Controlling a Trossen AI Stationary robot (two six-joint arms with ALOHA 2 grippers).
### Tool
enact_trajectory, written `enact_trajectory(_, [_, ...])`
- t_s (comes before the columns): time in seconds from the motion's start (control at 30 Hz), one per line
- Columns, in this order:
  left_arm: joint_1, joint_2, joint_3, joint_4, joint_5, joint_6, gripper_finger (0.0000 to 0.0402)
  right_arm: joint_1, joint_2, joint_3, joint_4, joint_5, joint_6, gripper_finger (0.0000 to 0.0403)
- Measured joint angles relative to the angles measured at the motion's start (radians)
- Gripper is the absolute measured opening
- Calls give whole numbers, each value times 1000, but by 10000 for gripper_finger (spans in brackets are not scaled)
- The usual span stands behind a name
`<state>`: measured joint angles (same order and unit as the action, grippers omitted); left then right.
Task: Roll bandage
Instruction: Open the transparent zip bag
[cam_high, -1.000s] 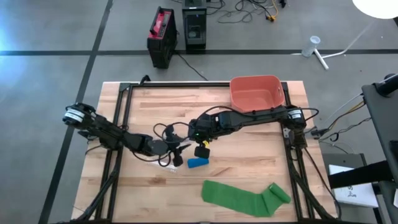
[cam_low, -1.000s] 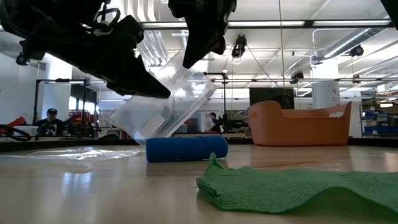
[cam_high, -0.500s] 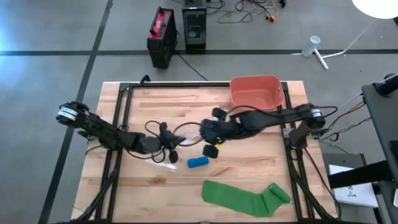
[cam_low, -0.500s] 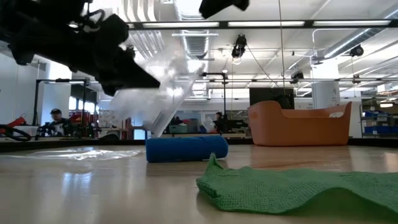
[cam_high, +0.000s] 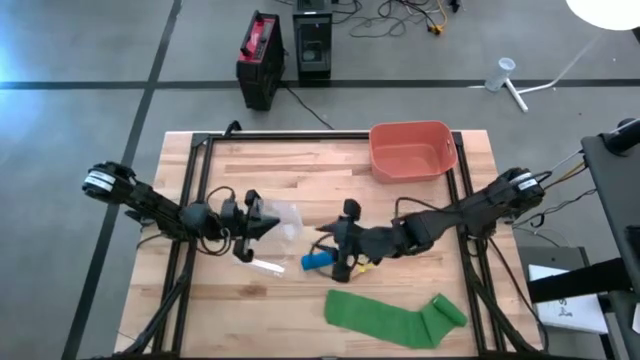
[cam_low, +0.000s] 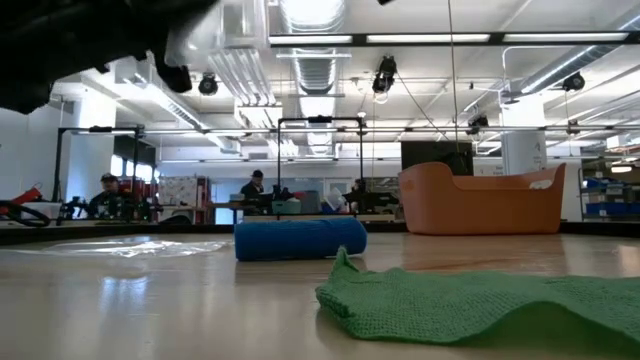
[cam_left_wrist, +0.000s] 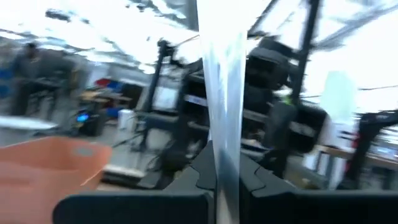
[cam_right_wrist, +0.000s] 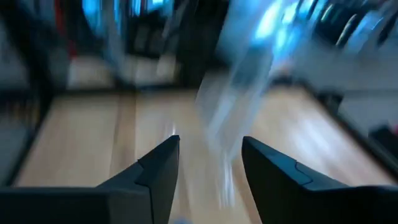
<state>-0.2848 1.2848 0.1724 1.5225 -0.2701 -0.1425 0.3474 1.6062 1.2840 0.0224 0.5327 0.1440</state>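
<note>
A green bandage (cam_high: 390, 318) lies spread flat near the table's front edge, with a rolled end (cam_high: 450, 310) on the right. A blue bandage roll (cam_high: 318, 262) lies on its side at the table's middle, also in the low view (cam_low: 300, 240). My left gripper (cam_high: 260, 224) is at the middle left, raised and shut on a clear plastic bag (cam_high: 283, 222). My right gripper (cam_high: 336, 252) hangs open above the table just right of the blue roll, touching nothing; its fingers (cam_right_wrist: 155, 174) stand apart. My left gripper pinches the clear bag's film (cam_left_wrist: 217, 163) between its two fingers. The fingers come from the table's left, slanting upward. The bag stands out beyond the fingertips, lifted clear of the table. One layer or several, I cannot tell.
An orange bin (cam_high: 412, 150) stands at the far right of the table. A flat piece of clear plastic (cam_high: 264, 265) lies on the wood left of the blue roll, seen too in the low view (cam_low: 130, 245). People show in the room behind.
My right gripper has opened and let go of the clear bag, tipping up from pointing down toward level and rising. My left gripper has pulled the bag up and toward the table's left edge, tipping upward. The blue roll has stayed on the table.
</note>
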Motion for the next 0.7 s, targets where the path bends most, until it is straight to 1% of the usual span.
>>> enact_trajectory(0.1, [0, 3, 30, 6, 68, 5, 0, -7, 26, -49, 307, 10, -54, 168])
enact_trajectory(0.13, [0, 3, 35, 5, 87, 8, 0, -11, 41, -53, 379, 10, -79, 166])
enact_trajectory(0.2, [0, 3, 59, 0, 130, 16, 0, -15, 61, -55, 445, 9, -127, 160])
enact_trajectory(0.3, [0, 3, 81, 1, 158, 42, 0, -18, 81, -36, 468, -19, -166, 151])
enact_trajectory(0.4, [0, 3, 96, -1, 159, 59, 0, -19, 95, -13, 470, -43, -172, 139])
enact_trajectory(0.5, [0, 4, 96, -4, 159, 73, 0, -21, 106, 1, 459, -43, -176, 123])
enact_trajectory(0.6, [0, 4, 96, -4, 158, 78, 0, -25, 111, 10, 454, -43, -202, 96])
enact_trajectory(0.7, [0, 4, 96, -1, 158, 78, 0, -31, 114, 15, 455, -43, -211, 55])
